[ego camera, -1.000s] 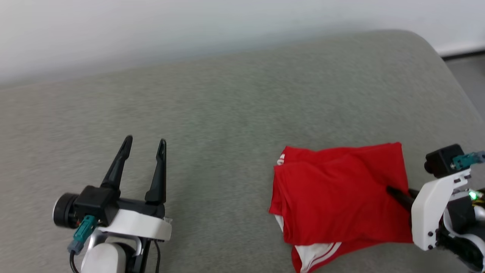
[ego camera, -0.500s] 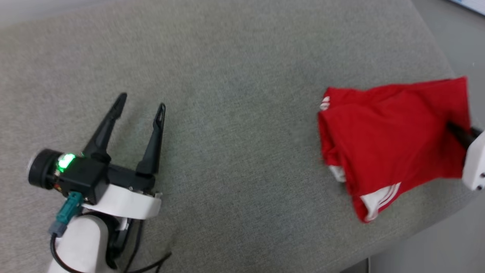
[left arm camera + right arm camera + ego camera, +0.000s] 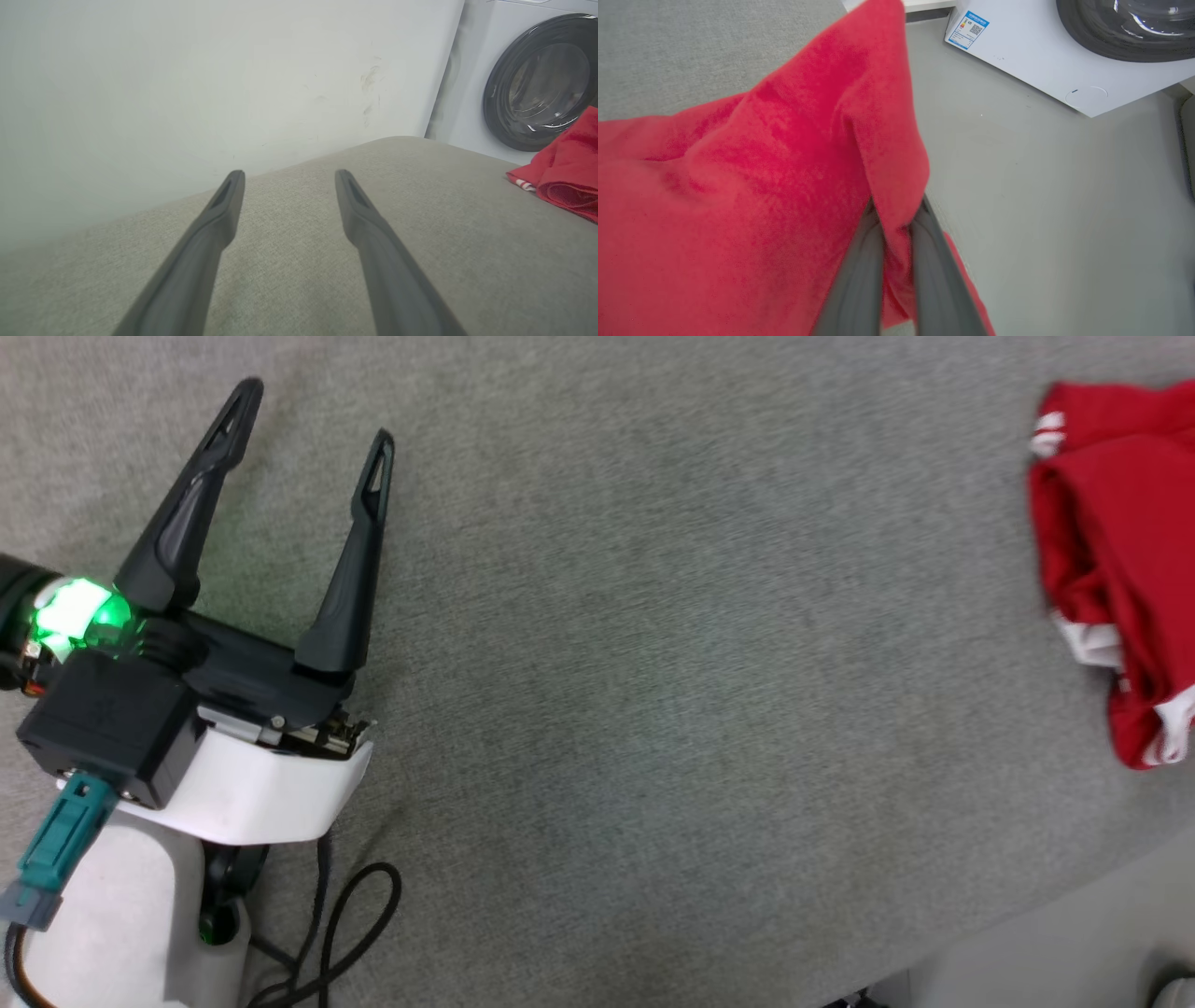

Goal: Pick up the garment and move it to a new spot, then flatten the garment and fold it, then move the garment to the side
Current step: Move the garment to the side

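The folded red garment with white striped trim lies at the right edge of the head view, cut off by the frame. It also shows as a red bundle at the right of the left wrist view. In the right wrist view my right gripper is shut on a fold of the garment, whose red cloth drapes over the fingers. My left gripper stands open above the grey cushion at the left, nothing between its fingers.
The grey cushion's front edge runs along the lower right, with floor beyond. A white washing machine with a dark round door stands past the cushion's far end; its base sits on the grey floor. A pale wall backs the cushion.
The head camera has swung down and left, so the whole picture shifted. The garment now sits at the right frame edge and the right gripper has left the head view.
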Controlling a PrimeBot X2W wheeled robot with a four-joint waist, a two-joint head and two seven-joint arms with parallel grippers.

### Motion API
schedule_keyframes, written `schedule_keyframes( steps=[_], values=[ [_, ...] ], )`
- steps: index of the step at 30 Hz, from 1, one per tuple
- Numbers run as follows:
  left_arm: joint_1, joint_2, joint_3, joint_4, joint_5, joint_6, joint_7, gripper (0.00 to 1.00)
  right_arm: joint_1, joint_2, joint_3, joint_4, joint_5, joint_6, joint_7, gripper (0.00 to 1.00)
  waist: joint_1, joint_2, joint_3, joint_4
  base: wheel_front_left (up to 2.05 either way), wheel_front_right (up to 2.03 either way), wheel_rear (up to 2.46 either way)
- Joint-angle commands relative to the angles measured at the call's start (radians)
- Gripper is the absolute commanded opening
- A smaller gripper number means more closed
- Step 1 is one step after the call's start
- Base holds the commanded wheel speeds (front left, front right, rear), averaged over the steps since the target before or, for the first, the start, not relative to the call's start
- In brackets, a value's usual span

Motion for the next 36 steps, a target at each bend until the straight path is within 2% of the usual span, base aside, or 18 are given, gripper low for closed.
schedule_keyframes(
  steps=[1,9,11,12,13,17,22,25,30,36],
  values=[
    [-0.028,0.006,-0.009,-0.019,0.002,-0.002,0.007,1.00,-0.031,-0.005,-0.030,0.038,-0.024,-0.002,-0.026,0.00,-0.0002,0.0000,0.059,0.026,0.00,0.00,0.00],
    [-0.064,0.007,-0.040,-0.031,-0.007,-0.002,0.003,1.00,-0.104,0.014,-0.119,0.187,-0.137,-0.002,-0.136,0.02,-0.0002,0.0000,0.091,0.058,0.00,0.00,0.00],
    [-0.063,0.004,-0.043,-0.025,-0.011,0.002,-0.004,1.00,-0.117,0.011,-0.136,0.215,-0.171,-0.002,-0.163,0.40,-0.0002,0.0000,0.091,0.068,0.00,0.00,0.00],
    [-0.062,0.002,-0.044,-0.020,-0.013,0.004,-0.009,1.00,-0.123,0.015,-0.146,0.233,-0.183,-0.002,-0.173,0.84,-0.0002,0.0000,0.089,0.073,0.00,0.00,0.00],
    [-0.061,-0.001,-0.046,-0.016,-0.013,0.005,-0.014,1.00,-0.125,0.012,-0.158,0.244,-0.208,-0.002,-0.193,1.00,-0.0002,0.0000,0.087,0.079,0.00,0.00,0.00],
    [-0.050,-0.013,-0.053,0.009,-0.021,0.012,-0.039,1.00,-0.133,0.007,-0.189,0.283,-0.280,-0.002,-0.264,1.00,-0.0002,0.0000,0.063,0.101,0.00,0.00,0.00],
    [-0.030,-0.030,-0.049,0.063,-0.037,0.024,-0.084,1.00,-0.113,0.006,-0.238,0.288,-0.399,-0.002,-0.412,1.00,-0.0002,0.0000,0.000,0.125,0.00,0.00,0.00],
    [-0.007,-0.043,-0.054,0.104,-0.039,0.034,-0.105,1.00,-0.082,0.053,-0.280,0.261,-0.469,-0.002,-0.494,1.00,-0.0002,0.0000,-0.056,0.139,0.00,0.00,0.00],
    [0.034,-0.062,-0.054,0.161,-0.051,0.053,-0.129,1.00,-0.037,0.118,-0.328,0.208,-0.520,-0.002,-0.580,1.00,-0.0002,0.0000,-0.136,0.154,0.00,0.00,0.00],
    [0.106,-0.094,-0.053,0.242,-0.075,0.075,-0.155,1.00,0.065,0.242,-0.334,0.110,-0.508,-0.002,-0.631,1.00,-0.0002,0.0000,-0.249,0.180,0.00,0.00,0.00]
  ],
)
